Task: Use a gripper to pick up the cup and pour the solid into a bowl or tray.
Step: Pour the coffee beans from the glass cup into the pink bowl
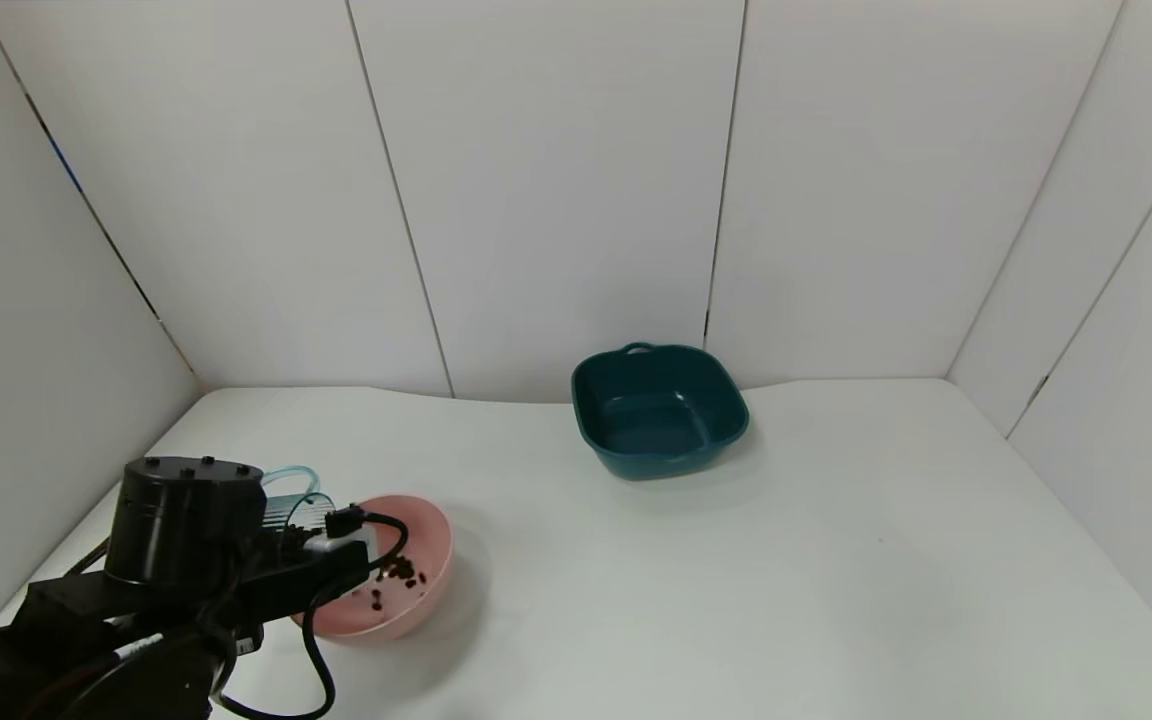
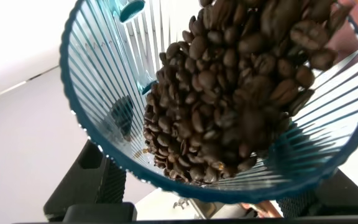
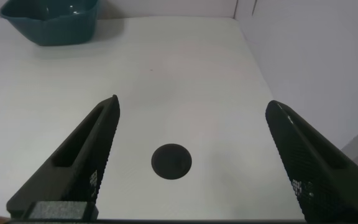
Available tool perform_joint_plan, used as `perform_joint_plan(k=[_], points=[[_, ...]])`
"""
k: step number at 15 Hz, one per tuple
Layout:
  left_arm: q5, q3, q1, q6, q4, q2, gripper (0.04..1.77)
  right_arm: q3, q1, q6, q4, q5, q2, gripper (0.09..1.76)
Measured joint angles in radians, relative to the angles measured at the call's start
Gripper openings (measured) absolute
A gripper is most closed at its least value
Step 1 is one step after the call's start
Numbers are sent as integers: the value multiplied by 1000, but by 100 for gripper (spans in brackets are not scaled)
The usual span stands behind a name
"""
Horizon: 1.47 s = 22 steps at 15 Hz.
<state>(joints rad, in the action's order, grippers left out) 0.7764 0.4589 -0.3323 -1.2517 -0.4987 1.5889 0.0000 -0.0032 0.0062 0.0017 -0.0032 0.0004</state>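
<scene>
My left gripper (image 1: 321, 535) is shut on the ribbed pale-blue cup (image 1: 288, 492) and holds it tipped on its side over the far-left rim of the pink bowl (image 1: 441, 560). Some dark brown beans (image 1: 398, 575) lie inside the bowl. In the left wrist view the cup (image 2: 104, 93) fills the frame, with a heap of beans (image 2: 229, 93) sliding toward its mouth. A black finger (image 2: 92, 180) shows beside the cup wall. My right gripper (image 3: 192, 102) is open and empty above bare table, and is out of the head view.
A dark teal squarish dish (image 1: 658, 410) with handles stands at the back centre; it also shows in the right wrist view (image 3: 48, 28). A small dark round spot (image 3: 171, 161) marks the table under the right gripper. White walls enclose the table.
</scene>
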Motion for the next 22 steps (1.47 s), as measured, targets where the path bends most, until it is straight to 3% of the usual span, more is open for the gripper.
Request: perform_joint_plan(k=[9, 22], points=[[83, 41, -32, -60, 0, 21, 128, 0, 0, 0, 0, 0, 0, 171], [111, 50, -43, -103, 0, 41, 128, 0, 0, 0, 0, 0, 0, 171]])
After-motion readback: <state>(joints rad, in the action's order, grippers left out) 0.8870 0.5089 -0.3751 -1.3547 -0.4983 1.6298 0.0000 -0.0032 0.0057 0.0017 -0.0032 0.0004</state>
